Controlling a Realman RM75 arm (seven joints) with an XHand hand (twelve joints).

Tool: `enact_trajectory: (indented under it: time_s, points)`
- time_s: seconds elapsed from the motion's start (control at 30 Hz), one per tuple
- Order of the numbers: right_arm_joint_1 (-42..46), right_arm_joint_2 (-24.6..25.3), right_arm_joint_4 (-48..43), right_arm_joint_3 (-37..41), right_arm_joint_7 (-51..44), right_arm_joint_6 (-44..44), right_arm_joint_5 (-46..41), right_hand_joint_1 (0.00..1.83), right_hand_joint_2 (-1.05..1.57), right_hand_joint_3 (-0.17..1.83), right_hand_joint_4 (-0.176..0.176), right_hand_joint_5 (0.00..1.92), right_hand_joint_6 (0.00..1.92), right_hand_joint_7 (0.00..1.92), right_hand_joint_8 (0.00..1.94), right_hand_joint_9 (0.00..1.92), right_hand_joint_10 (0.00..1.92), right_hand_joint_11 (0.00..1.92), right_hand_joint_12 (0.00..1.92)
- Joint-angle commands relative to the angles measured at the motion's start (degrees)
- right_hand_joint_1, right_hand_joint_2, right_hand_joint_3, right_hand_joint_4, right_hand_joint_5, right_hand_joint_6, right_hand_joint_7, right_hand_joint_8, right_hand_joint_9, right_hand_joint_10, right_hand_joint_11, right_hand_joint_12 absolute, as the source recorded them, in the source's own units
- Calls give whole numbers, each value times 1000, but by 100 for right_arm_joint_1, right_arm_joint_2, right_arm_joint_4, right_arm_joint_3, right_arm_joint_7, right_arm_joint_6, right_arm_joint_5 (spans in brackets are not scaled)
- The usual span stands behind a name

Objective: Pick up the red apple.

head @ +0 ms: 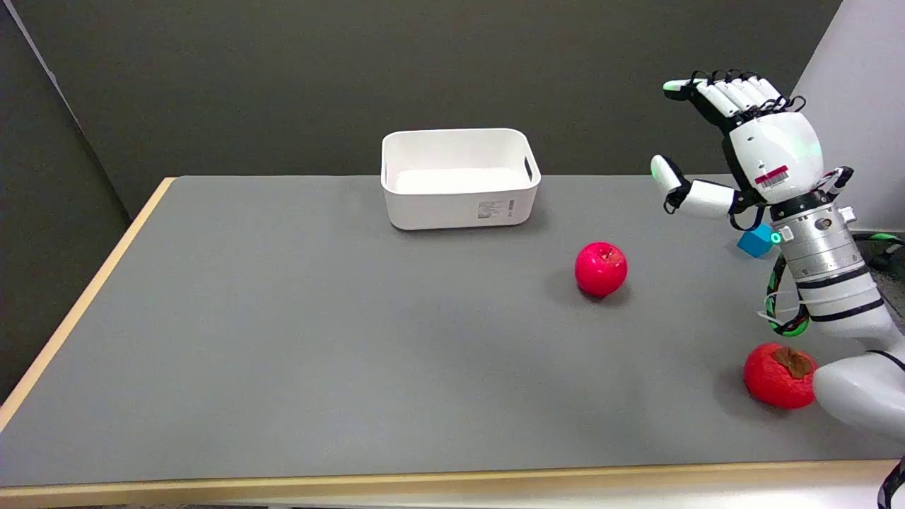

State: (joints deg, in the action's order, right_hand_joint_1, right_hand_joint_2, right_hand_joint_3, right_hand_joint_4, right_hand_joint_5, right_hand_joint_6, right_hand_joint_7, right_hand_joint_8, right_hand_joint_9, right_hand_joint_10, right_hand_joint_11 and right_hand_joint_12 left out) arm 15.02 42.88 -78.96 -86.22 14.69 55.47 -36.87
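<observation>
Head view: right hand (760, 145) hovered wide and empty, far right of the apple (601, 268) at mid-table; the near-right persimmon (778, 375), also red, beside the forearm, risked a mistaken grab or knock.

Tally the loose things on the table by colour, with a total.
Red: 2, the red apple and a red-orange fruit with a brown calyx
White: 1, the bin
Blue: 1, a cube, partly behind the right hand's wrist
Total: 4
</observation>
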Motion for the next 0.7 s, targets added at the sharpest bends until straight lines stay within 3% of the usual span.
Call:
enact_trajectory:
  time_s: [0.03, 0.23, 0.33, 0.47, 0.7]
  points:
    - [192, -58, -71, 158, 27, -6, 5, 304, 716, 900, 147, 294, 599, 402, 417, 330, 763, 271, 1354]
    - [788, -153, -245, 582, 1447, -84, 26, 269, 670, 993, 149, 288, 617, 385, 461, 340, 751, 279, 1344]
    - [1297, -277, -509, 763, 1550, -222, 31, 281, 706, 905, 152, 297, 609, 408, 426, 338, 771, 280, 1363]
    - [1900, -365, -827, 1051, 1468, -805, 184, 256, 653, 977, 155, 292, 625, 396, 467, 351, 762, 288, 1371]
    - [1303, -313, -582, 379, 1468, -1589, 616, 223, 633, 1002, 156, 281, 616, 387, 477, 350, 754, 292, 1349]
